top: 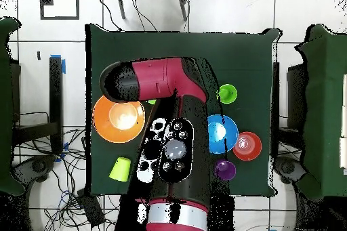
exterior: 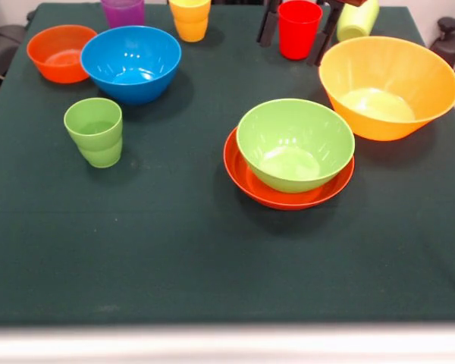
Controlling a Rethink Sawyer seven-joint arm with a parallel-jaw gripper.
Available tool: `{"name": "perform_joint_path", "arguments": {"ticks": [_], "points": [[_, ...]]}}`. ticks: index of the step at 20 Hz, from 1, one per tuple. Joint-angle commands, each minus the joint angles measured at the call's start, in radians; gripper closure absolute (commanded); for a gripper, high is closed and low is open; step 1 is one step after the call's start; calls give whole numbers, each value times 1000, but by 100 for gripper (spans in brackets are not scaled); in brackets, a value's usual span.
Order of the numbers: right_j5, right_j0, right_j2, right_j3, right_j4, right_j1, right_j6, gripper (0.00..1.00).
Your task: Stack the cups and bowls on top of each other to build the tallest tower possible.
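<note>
My gripper hangs high over the table, well short of the far edge, open, with its dark fingers only lined up in the front view with the farther, upright red cup. A light green cup lies tilted just right of it; it also shows in the overhead view. The green bowl sits nested in the wide red-orange bowl. The large orange-yellow bowl stands alone. The blue bowl, small orange bowl, purple cup, yellow cup and second green cup stand apart at the left.
In the overhead view my arm covers the table's middle and hides the gripper, the red cup and the nested bowls. The dark green cloth stretches bare toward the near edge.
</note>
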Motion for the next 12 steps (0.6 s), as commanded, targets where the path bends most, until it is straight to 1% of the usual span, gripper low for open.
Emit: {"name": "perform_joint_path", "arguments": {"ticks": [1,6,8,11,12], "points": [[106,-3,80,-26,9,63,-11,0],[107,9,76,-2,12,52,1,0],[104,19,66,32,0,41,-3,0],[92,34,40,108,-43,34,-27,0],[66,42,28,164,-57,24,-25,0]]}}
